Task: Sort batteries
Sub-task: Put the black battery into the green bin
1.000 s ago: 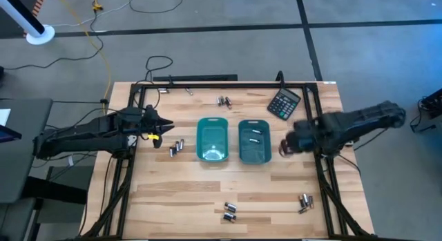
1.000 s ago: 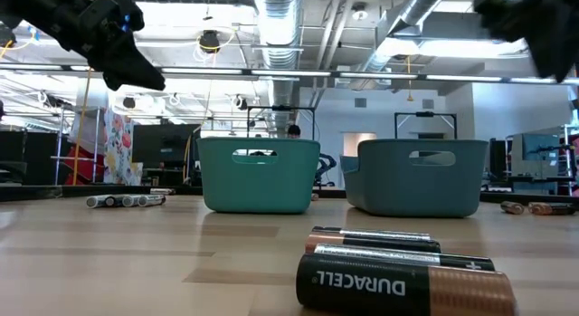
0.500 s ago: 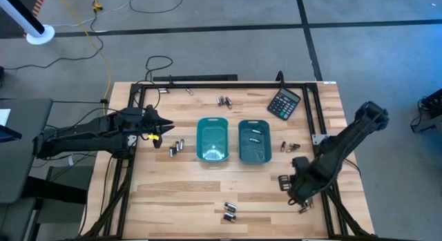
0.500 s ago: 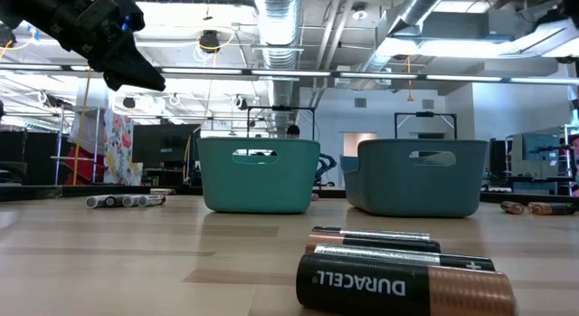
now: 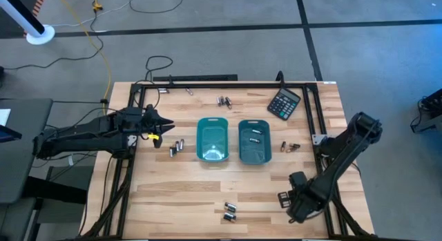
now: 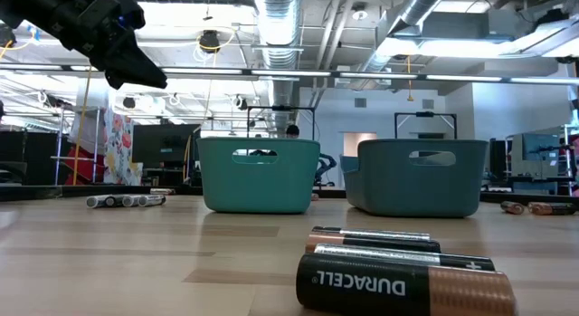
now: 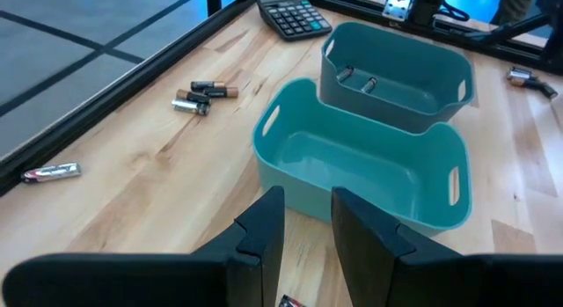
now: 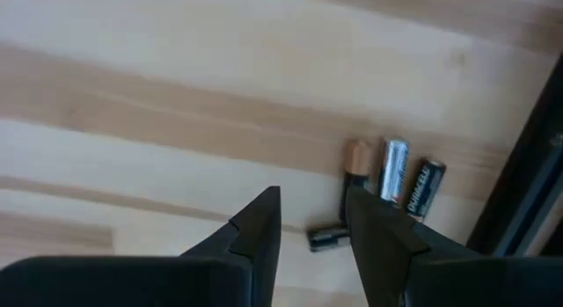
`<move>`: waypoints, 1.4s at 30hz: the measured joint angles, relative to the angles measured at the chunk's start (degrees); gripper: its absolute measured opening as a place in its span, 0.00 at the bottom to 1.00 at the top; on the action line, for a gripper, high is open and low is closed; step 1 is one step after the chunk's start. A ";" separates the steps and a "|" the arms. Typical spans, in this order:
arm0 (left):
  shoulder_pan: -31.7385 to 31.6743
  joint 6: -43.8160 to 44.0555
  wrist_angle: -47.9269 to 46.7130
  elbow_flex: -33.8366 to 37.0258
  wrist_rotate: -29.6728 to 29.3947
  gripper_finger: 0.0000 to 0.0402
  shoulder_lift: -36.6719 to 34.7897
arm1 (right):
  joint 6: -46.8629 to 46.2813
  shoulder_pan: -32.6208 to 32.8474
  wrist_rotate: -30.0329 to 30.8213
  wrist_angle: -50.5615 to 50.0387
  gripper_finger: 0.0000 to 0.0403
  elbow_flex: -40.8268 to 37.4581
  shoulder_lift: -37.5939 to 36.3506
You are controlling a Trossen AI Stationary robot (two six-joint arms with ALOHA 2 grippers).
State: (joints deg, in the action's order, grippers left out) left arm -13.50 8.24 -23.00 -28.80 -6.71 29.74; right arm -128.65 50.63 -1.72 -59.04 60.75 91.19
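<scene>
Right gripper (image 8: 310, 221) is down at about 4 o'clock on the table (image 5: 186, 193), fingers a little apart with nothing between them, hovering right by a small cluster of batteries (image 8: 391, 179) next to the frame rail. Left gripper (image 7: 306, 221) waits around 9 o'clock, fingers nearly together and empty, facing the two teal trays (image 5: 212, 139). More batteries lie at 12, 6 and beside the left tray, a couple inside the right tray (image 5: 254, 140).
</scene>
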 joint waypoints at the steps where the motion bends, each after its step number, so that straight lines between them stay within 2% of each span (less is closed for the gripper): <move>1: -0.01 0.38 -0.07 0.00 -0.01 0.23 0.00 | -0.13 0.52 0.00 0.46 0.36 0.00 0.48; 9: -0.01 0.71 -0.31 0.00 0.00 0.23 0.00 | -0.36 3.22 -0.15 1.38 0.32 0.00 3.68; 20: -0.01 4.66 -0.25 0.00 0.01 0.23 0.00 | -0.49 7.07 -0.35 1.22 0.32 -0.02 6.79; 36: 0.00 4.90 -0.20 0.00 -0.01 0.23 0.00 | -0.37 6.91 0.11 7.52 0.32 0.11 12.88; 39: -0.01 4.90 -0.20 0.00 -0.51 0.23 0.00 | -0.03 6.27 0.09 7.69 0.29 0.11 12.94; 42: 0.00 4.88 -0.21 0.00 -1.54 0.23 -0.02 | 0.17 5.61 0.02 7.43 0.22 0.11 12.94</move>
State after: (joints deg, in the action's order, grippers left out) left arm -13.51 13.13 -23.21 -28.80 -8.24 29.71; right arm -128.48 56.24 -1.69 -51.60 60.86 104.14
